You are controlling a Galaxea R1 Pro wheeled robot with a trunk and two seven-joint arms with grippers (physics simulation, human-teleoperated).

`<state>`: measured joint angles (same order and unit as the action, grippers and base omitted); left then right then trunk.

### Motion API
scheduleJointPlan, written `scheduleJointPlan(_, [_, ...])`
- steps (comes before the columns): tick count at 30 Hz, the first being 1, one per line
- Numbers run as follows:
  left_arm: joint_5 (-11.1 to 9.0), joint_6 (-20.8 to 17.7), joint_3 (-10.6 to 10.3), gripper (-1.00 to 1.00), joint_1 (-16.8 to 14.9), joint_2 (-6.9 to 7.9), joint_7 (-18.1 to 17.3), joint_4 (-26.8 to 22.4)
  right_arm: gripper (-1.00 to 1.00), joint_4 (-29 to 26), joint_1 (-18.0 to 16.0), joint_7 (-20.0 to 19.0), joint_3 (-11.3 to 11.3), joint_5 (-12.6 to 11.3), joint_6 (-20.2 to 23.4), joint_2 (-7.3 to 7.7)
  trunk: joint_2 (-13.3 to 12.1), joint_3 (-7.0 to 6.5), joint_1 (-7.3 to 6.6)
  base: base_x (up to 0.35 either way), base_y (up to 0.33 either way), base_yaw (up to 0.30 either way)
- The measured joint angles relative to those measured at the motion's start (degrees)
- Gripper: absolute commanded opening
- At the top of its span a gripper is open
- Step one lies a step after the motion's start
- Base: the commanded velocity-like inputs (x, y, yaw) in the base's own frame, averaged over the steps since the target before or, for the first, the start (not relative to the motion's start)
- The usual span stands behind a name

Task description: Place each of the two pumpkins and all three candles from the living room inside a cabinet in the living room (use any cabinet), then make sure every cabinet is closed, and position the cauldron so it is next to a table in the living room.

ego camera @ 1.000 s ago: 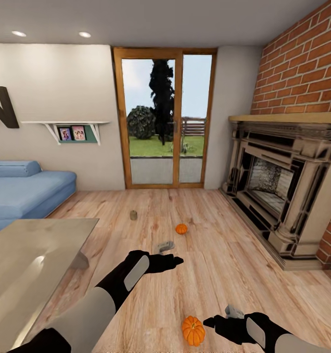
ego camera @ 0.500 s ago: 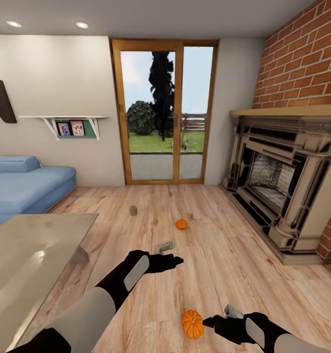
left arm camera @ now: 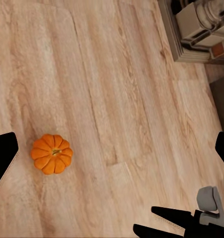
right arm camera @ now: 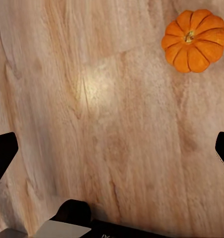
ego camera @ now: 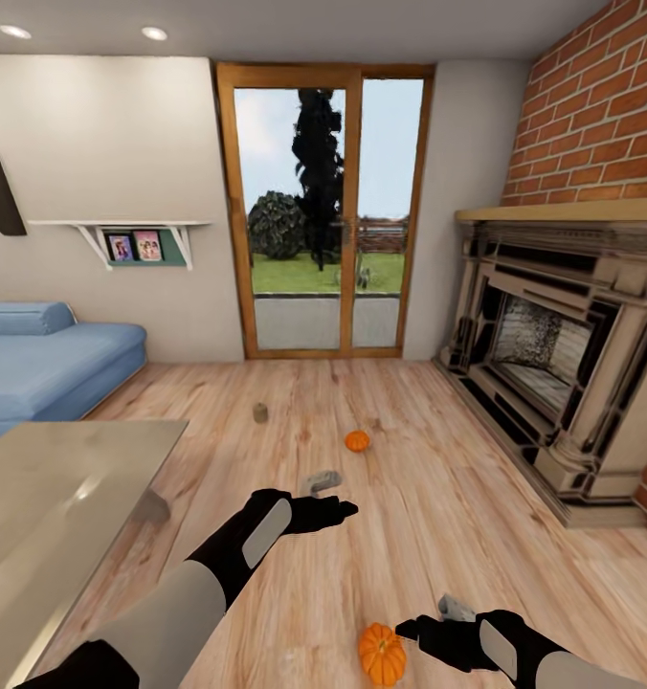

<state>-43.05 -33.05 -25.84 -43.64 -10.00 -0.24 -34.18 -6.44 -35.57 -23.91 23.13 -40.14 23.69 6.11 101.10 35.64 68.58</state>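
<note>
Pumpkin [ego camera: 382,653] sits on bare floor [ego camera: 410,498] just beside the released right hand [ego camera: 421,629]; left hand [ego camera: 338,513] released too.

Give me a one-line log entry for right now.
phase: approach | near pumpkin on floor beside right gripper, ungrasped | far pumpkin, candle on floor | left gripper empty

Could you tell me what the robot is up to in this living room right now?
It is standing over the wooden floor with both arms out and nothing held. The right gripper is open beside the near pumpkin, which sits upright on the floor. The left gripper is open above bare floor. A second pumpkin and a candle lie farther off toward the glass door. The coffee table is at its left.
</note>
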Motion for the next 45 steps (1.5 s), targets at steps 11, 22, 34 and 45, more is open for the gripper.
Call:
scheduleJointPlan(11, [0.0, 0.0, 0.0, 1.0, 0.0, 0.0, 0.0, 0.0, 1.0, 0.0, 0.0, 0.0, 0.1, 0.0, 0.0, -0.02, 0.0, 0.01, 0.03, 0.115, 0.0, 0.0])
scheduleJointPlan(22, [-0.1, -0.2, -0.1, 1.0, 0.0, 0.0, -0.3, -0.1, 1.0, 0.0, 0.0, 0.0, 0.1, 0.0, 0.0, 0.0, 3.2, 1.44, 1.79, 0.002, 0.0, 0.0])
scheduleJointPlan(34, [-0.1, -0.2, -0.1, 1.0, 0.0, 0.0, -0.2, -0.1, 1.0, 0.0, 0.0, -4.7, 0.2, 0.1, -0.1, 0.0, 8.0, 3.59, 4.42, 0.0, 0.0, 0.0])
scheduleJointPlan(45, [-0.1, -0.2, -0.1, 1.0, 0.0, 0.0, -0.2, -0.1, 1.0, 0.1, 0.0, -6.9, 0.2, 0.1, -0.1, 0.0, 12.4, 5.57, 6.84, 0.0, 0.0, 0.0])
